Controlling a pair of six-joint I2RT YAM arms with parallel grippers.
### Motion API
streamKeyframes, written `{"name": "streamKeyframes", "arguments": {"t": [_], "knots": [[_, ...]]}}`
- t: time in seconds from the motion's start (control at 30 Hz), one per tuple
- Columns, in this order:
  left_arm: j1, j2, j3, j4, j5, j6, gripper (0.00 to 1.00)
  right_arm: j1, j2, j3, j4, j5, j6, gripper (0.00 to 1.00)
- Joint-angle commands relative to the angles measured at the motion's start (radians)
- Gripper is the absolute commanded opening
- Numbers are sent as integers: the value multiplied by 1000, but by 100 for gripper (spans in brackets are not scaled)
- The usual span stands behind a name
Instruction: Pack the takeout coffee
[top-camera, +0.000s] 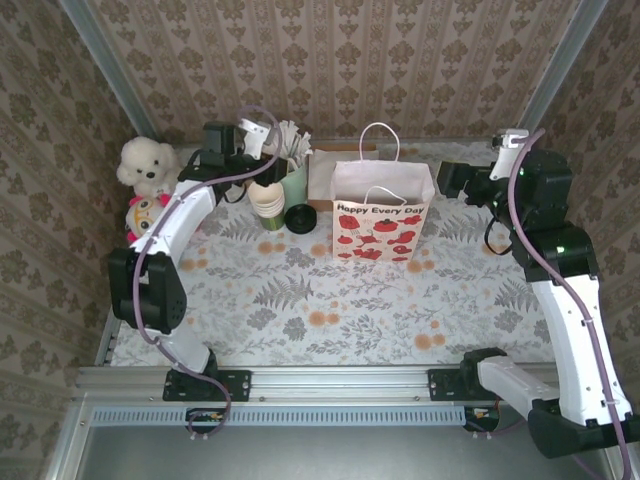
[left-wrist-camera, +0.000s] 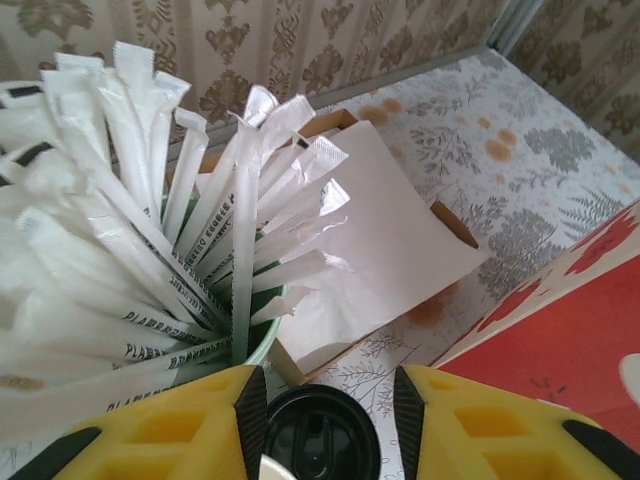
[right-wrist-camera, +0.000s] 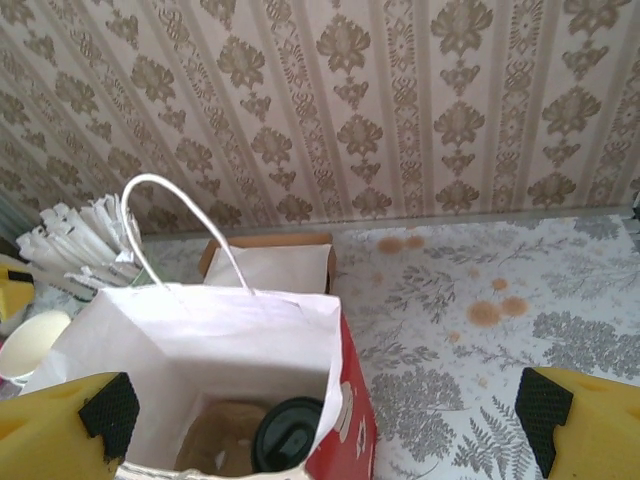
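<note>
Far out on the left side of the left gripper (left-wrist-camera: 328, 410) sit two soft toys, a white fluffy dog (top-camera: 147, 162) and a small doll (top-camera: 146, 212) with pink on it. The left gripper is up at the back of the table (top-camera: 250, 292). Its two yellow fingers (left-wrist-camera: 190, 425) stand part way apart, and nothing is pinched between them. Right in front of it, a bit to its left, is a pale green holder (top-camera: 296, 182) stuffed with white paper-wrapped sticks (left-wrist-camera: 140, 220) that fan out. Below the fingers, in the gap between them, a loose black lid (left-wrist-camera: 320, 440) lies on the table. It is not touched. A stack of mostly cream cups (top-camera: 266, 205) stands just beside that lid, on its left. Ahead of the gripper and to its right is a flat brown box (left-wrist-camera: 452, 222) with a white sheet (left-wrist-camera: 385, 235) in it. Further to its right is the paper bag (top-camera: 383, 215), white with red pictures, standing upright with its mouth open.

The right gripper (right-wrist-camera: 328, 418) hangs over that bag, by its right edge. Its yellow fingers are spread wide open and hold nothing. Straight below it, down inside the bag, sits the takeout coffee (right-wrist-camera: 290, 435). Its black top faces up. A brown thing (right-wrist-camera: 215, 447) lies beside it in the bag too; I cannot tell what it is.
</note>
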Motion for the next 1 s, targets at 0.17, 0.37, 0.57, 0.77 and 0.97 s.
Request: {"name": "streamKeyframes", "arguments": {"t": [0.17,0.37,0.57,0.77,0.97], "knots": [[0,93,23,128,80,190,39,-3,23,-13,23,29,33,100],[6,186,103,93,152,223,32,-3,23,-2,25,16,42,100],[7,220,122,101,189,221,23,-2,22,8,7,17,39,100],[12,210,112,112,189,220,5,-3,18,4,5,18,43,100],[27,153,67,132,200,202,0,-2,13,5,2,18,44,100]]}}
